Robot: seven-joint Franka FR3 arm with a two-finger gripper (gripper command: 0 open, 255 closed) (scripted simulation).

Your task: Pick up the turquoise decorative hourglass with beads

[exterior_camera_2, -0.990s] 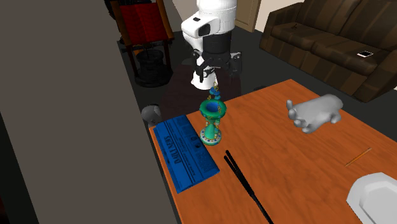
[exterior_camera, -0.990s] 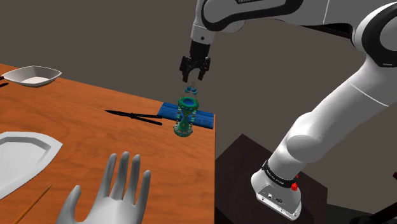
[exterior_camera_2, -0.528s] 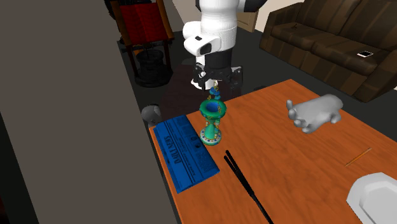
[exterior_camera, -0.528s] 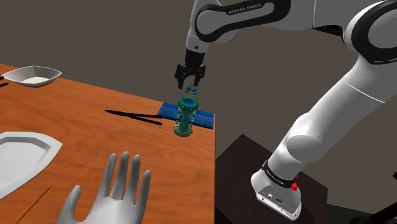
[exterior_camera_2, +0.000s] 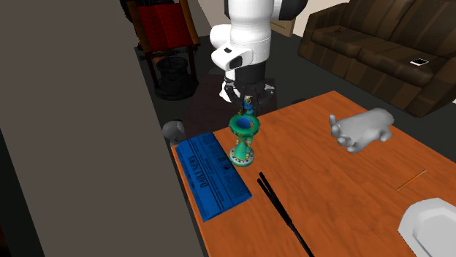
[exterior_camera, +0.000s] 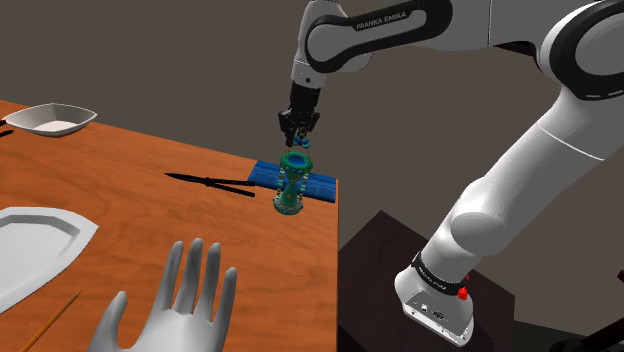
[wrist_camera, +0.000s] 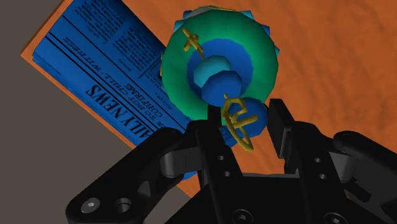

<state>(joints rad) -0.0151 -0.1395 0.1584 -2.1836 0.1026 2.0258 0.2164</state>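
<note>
gripper: the gripper [exterior_camera: 298, 128] points straight down, directly over the hourglass [exterior_camera: 291, 183] and just above its upper end.
fingers: the fingers [wrist_camera: 278, 124] stand a narrow way apart and are not clamped.
between fingers: the top bead [wrist_camera: 245, 114], blue with a gold wire loop, sits in the gap. It is hard against one finger, with a thin sliver showing at the other.
hourglass: turquoise-green with a blue core and small beads round the base. It stands upright on the orange table [exterior_camera: 130, 200].
location: it is near the table corner closest to the stand, just beside the blue newspaper [exterior_camera_2: 212, 175]. Whether it touches the paper can't be told.
offset: in the wrist view the green upper disc lies mostly ahead of the fingertips, with the bead stack running off toward the left finger.
nearby: two black sticks [exterior_camera_2: 285, 215] lie on the table near the newspaper.
farther off: a white hand model [exterior_camera_2: 359, 130] and a white plate [exterior_camera: 30, 240] are well apart from the hourglass.
</note>
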